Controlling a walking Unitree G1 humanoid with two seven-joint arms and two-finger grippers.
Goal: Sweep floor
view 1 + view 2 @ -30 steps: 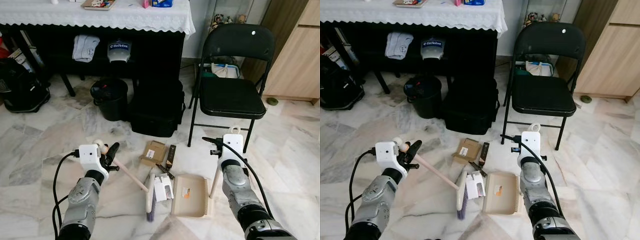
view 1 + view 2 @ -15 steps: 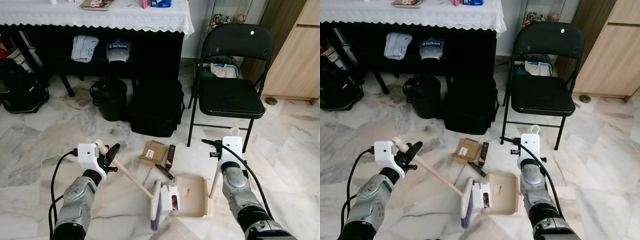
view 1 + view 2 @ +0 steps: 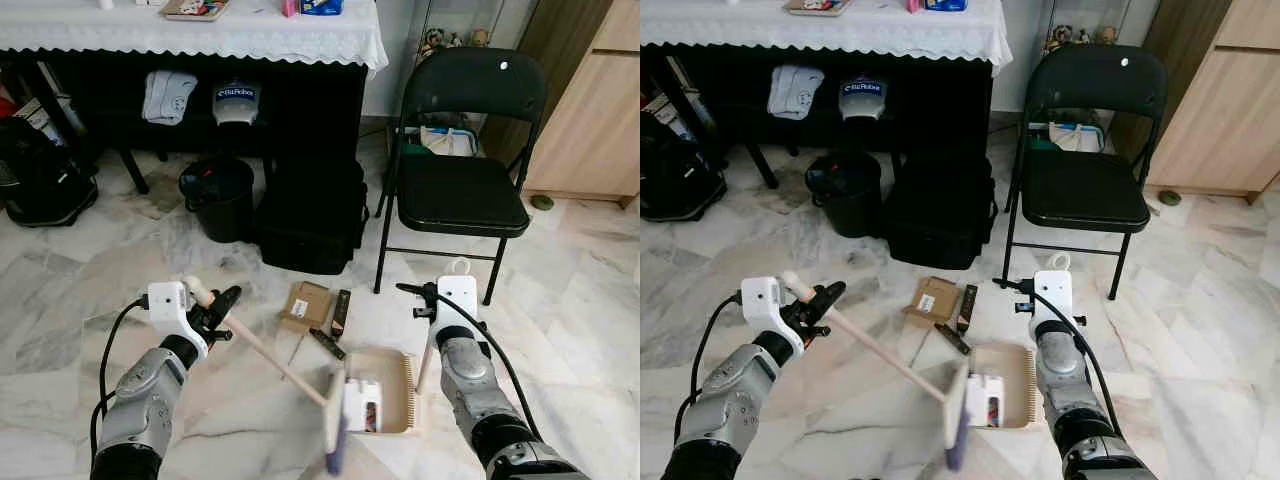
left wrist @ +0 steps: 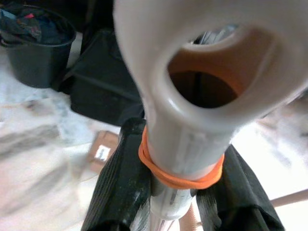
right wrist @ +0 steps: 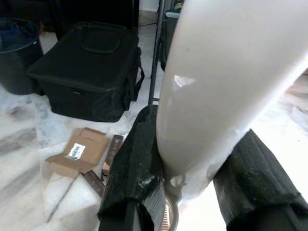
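**Broom pushes the trash into the pan**

The left gripper (image 3: 222, 303) pinches the top of the cream broom with the long wooden stick (image 3: 275, 357). Its head stands at the open mouth of the beige plastic dustpan (image 3: 392, 388), touching a small white box (image 3: 362, 402) that is partly in the pan. The right gripper (image 5: 192, 192) is closed on the dustpan's pale handle (image 3: 424, 365).

What could go wrong? A hard push may slide the pan back, or flick the box over the rim. The flat brown cardboard box (image 3: 306, 304) and the thin dark packet (image 3: 341, 312) lie near on the white marble floor (image 3: 90, 280), not yet swept; the broom could miss them.

A grey thing under the table (image 3: 236, 101) has white letters, too small to read for sure.
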